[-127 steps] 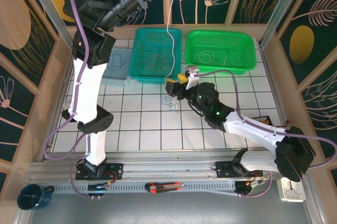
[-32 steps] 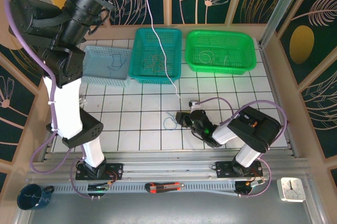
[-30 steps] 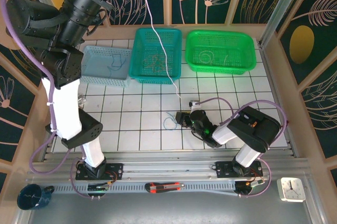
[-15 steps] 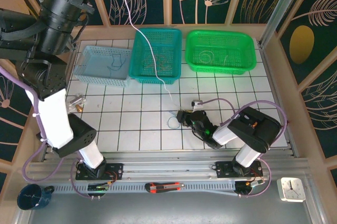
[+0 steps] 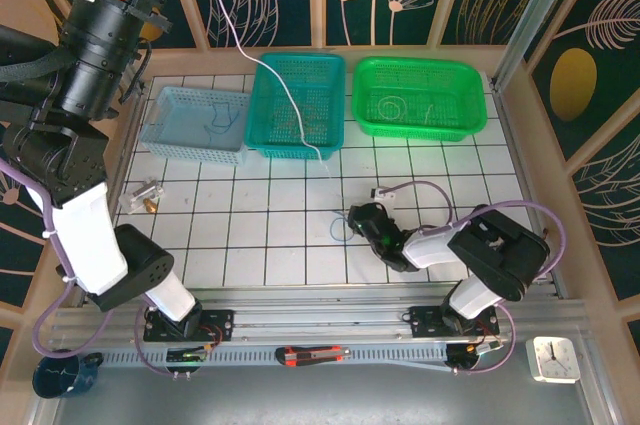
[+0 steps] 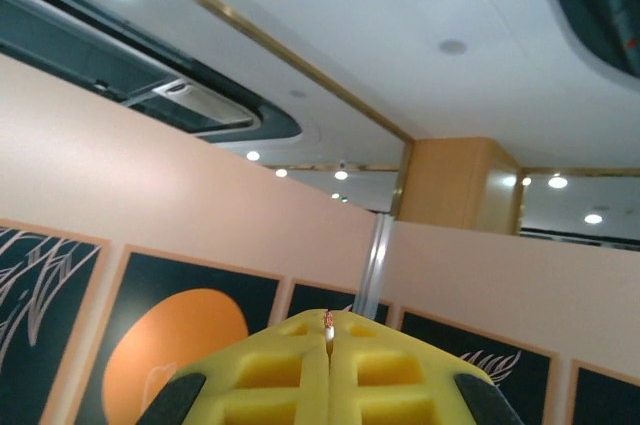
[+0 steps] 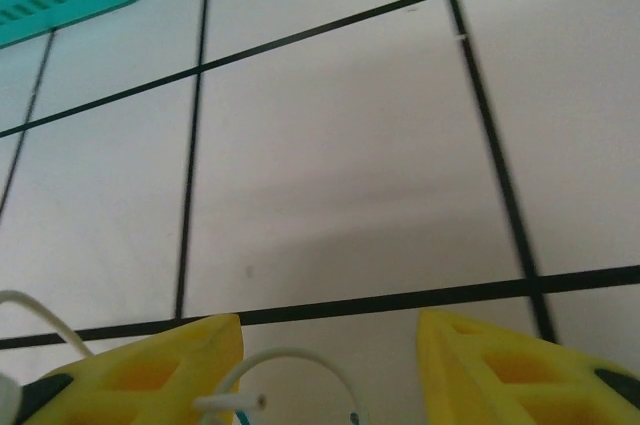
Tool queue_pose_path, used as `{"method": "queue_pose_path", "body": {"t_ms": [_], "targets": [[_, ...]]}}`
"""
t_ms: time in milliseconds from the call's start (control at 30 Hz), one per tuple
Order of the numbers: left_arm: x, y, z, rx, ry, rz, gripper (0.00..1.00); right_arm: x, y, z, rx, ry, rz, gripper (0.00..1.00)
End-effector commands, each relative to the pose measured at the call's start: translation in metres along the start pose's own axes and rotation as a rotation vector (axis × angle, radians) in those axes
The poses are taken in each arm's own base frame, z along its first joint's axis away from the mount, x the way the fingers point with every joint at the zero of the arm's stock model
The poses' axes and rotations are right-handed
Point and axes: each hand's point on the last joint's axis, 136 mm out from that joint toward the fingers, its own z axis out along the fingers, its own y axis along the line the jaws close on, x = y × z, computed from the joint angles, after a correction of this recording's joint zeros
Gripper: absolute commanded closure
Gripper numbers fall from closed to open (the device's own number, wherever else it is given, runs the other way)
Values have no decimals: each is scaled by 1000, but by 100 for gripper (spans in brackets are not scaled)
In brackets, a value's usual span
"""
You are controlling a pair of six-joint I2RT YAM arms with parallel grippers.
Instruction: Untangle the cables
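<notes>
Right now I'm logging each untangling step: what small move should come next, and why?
Probably close the right gripper on the small loops lying between its open fingers. The left gripper, shut on the white cable, holds it high, running down to those loops; pinning them should let that cable pull free.

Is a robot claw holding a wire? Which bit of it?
Yes. The left claw pinches the white cable by its very tip, up high. The right claw is open, gripping nothing.
</notes>
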Motion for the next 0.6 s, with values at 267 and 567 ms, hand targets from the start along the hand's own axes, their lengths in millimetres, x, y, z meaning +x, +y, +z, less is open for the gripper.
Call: {"method": "queue_pose_path", "body": {"t_ms": [267,567], "targets": [[10,18,-8,-99,55,89,100,-1,-90,-17,364,14,47,50],[3,28,-16,-164,49,138,100,-4,-95,-12,425,33,74,31]]}}
